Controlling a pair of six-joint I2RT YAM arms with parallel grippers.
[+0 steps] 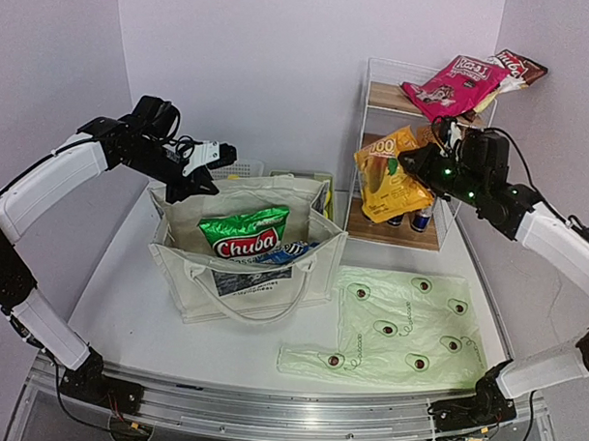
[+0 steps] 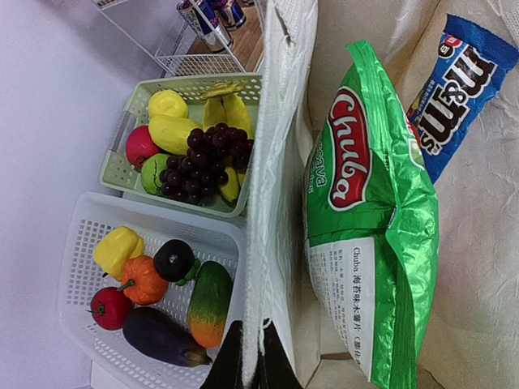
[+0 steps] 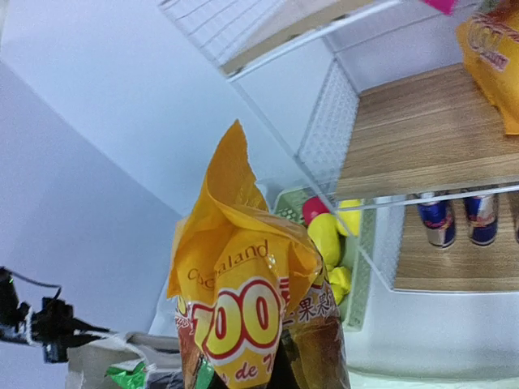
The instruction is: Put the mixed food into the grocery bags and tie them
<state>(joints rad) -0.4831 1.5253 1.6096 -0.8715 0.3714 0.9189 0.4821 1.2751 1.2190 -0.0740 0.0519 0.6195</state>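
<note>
At the edge of the orange packet (image 3: 243,324), right jaws are visible.

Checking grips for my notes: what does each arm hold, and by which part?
Left fingers clamp the canvas tote at its rim; right fingers grip the orange snack packet by one edge.

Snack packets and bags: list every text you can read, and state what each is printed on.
"Chuba" and "海苔味木薯片": green-and-white packet inside the canvas tote.
"m&m": blue packet beside it.
"700": orange packet.
Too small or blurred to read: the pink packet, the tote's print panel, the script on the avocado bag, most of the fine print on the green-and-white packet.
</note>
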